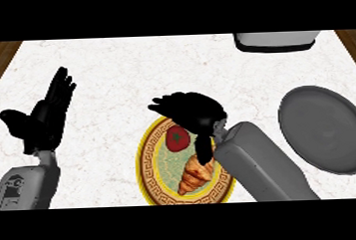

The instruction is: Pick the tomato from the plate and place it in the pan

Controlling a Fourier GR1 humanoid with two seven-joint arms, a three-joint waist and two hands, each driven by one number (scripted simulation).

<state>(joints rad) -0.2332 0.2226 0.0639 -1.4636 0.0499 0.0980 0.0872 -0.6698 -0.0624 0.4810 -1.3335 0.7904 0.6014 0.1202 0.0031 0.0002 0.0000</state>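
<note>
White counter (135,68): tomato (178,138) on plate (148,158), under right hand (191,111) fingers, curled, apart.

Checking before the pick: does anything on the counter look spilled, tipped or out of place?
Nothing stands out. The tomato and croissant lie on the plate, the pan sits upright to its right, and the right hand hovers over the plate.

A kitchen: marble counter (135,68), pan (325,129), plate (155,187) of food.

Counter (135,68) pale marble, matt; pan (325,132) grey matt metal.
</note>
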